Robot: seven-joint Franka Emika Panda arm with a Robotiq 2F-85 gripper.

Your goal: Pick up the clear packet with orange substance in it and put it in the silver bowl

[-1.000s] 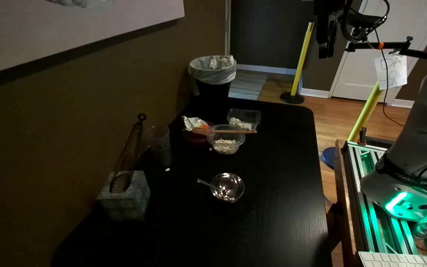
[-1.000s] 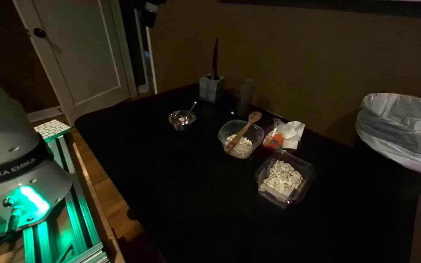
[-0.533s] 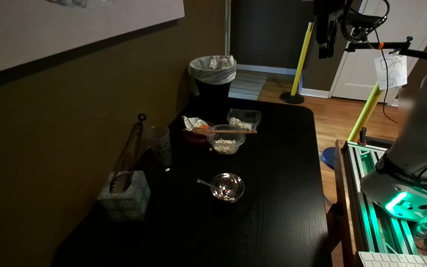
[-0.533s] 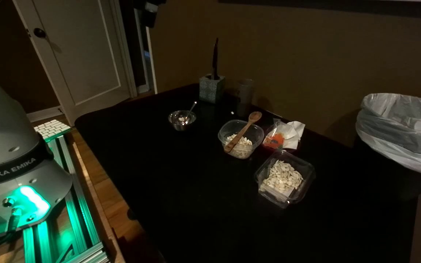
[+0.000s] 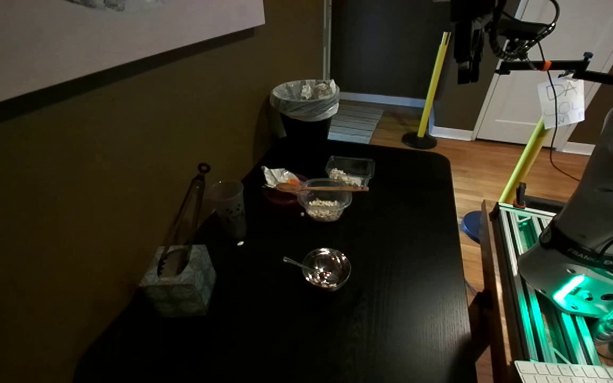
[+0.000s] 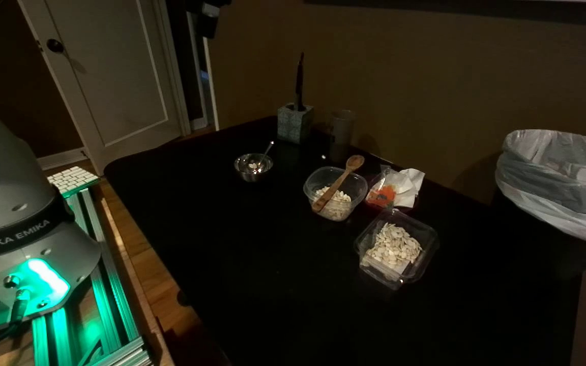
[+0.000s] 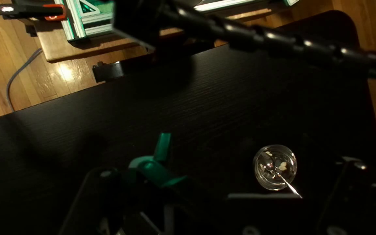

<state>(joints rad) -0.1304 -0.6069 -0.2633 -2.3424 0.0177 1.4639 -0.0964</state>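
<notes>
A black two-fingered gripper (image 5: 469, 73) hangs high; its fingers (image 5: 464, 75) are wide open. Well below them sit a round silver metal bowl (image 6: 255, 176) and a clear plastic packet with orange contents (image 6: 383, 195).

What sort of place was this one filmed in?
Likely a home or office room doubling as a robot workspace, though the pictures don't settle which: it has a wooden floor, a panelled door and a robot arm.

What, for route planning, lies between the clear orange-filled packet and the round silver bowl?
In an exterior view, a rounded clear plastic tub of whitish seeds, wooden spoon atop.
</notes>
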